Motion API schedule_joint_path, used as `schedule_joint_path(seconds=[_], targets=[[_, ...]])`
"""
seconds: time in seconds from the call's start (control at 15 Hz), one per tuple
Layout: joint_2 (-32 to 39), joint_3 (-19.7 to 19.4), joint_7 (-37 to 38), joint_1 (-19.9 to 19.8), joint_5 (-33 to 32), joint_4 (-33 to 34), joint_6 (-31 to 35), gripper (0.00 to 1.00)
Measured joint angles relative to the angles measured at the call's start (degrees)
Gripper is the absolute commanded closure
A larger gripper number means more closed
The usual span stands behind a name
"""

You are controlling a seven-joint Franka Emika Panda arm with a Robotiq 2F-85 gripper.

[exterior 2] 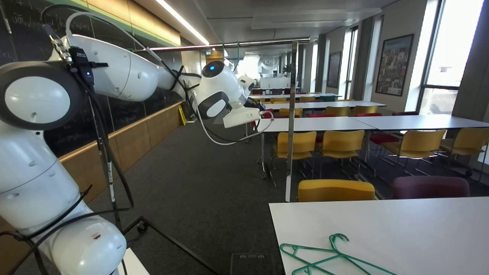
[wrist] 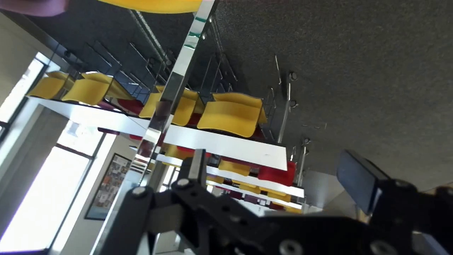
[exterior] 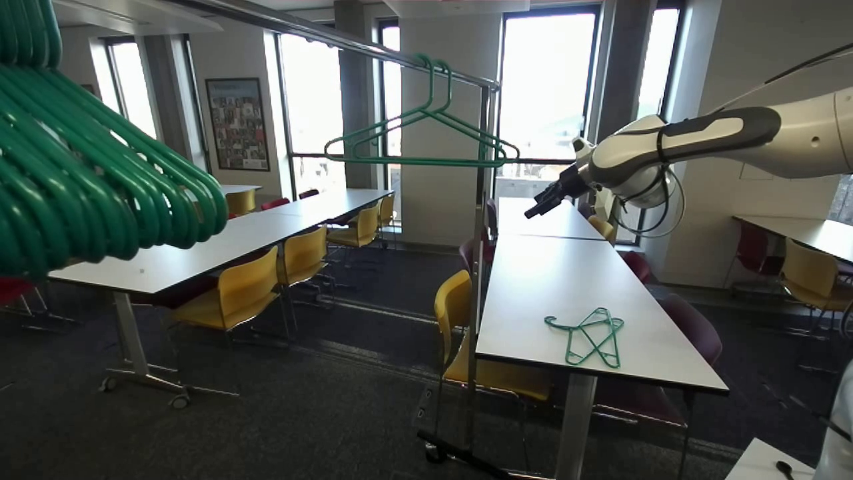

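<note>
Black pincer (wrist: 274, 168), empty and agape in mid-air, fingers (wrist: 355, 179) wide apart, a chrome post (wrist: 179, 72) beyond them.

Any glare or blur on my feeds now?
In both exterior views, windows wash out white; in an exterior view, highlights streak the foreground hangers; in the upside-down wrist view, the chrome post reflects light and parts of the gripper look soft.

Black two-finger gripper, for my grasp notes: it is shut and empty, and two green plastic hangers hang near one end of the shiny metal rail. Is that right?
The gripper is open, not shut: the wrist view shows its fingers wide apart. It is empty, and an exterior view shows the two green hangers hanging near one end of the rail.
</note>
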Motion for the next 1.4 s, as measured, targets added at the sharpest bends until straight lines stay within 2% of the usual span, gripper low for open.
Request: schedule_joint_path(seconds=[0.33,0.6,1.13,1.27,1.4], targets=[[-0.02,-0.11,-12.55,2.26,-0.68,0.39,0.0,0.0],[0.53,0.17,-8.37,2.69,3.64,0.35,9.57,0.0],[1.27,0.18,-8.22,2.72,3.7,0.18,9.97,0.0],[1.18,-0.67,-9.83,4.73,6.71,0.33,9.98,0.0],[0.8,-2.97,-13.48,9.72,14.54,1.4,9.98,0.0]])
